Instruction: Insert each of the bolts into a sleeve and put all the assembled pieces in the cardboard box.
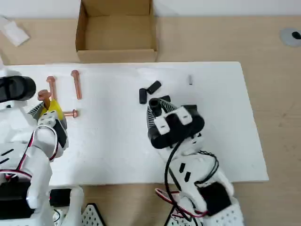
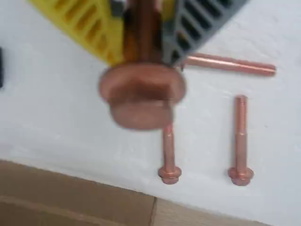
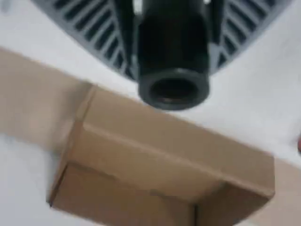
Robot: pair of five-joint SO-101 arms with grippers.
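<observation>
Just before the cardboard box (image 1: 116, 55): white mat (image 1: 117, 146). On it, straight before the box's left corner: first bolt (image 1: 76, 84); left of that, second bolt (image 1: 51, 84); farther from the box, third bolt (image 1: 70, 113). Before the box's right corner: two sleeves (image 1: 143, 95), near each other.

Wide bare stretch of white mat (image 1: 113, 141) between the arms, easy passage there. Left gripper (image 2: 142, 52), clamped on a bolt (image 2: 141, 94), is crowded: a second bolt (image 1: 51, 85) and third bolt (image 1: 76, 84) lie on its box side, a fourth bolt (image 1: 70, 113) just beside it. Right gripper (image 3: 173, 42), gripping a sleeve (image 3: 173, 75), faces a near sleeve (image 1: 142, 96) and far sleeve (image 1: 154, 87), both lying between it and the cardboard box (image 1: 117, 55).
</observation>
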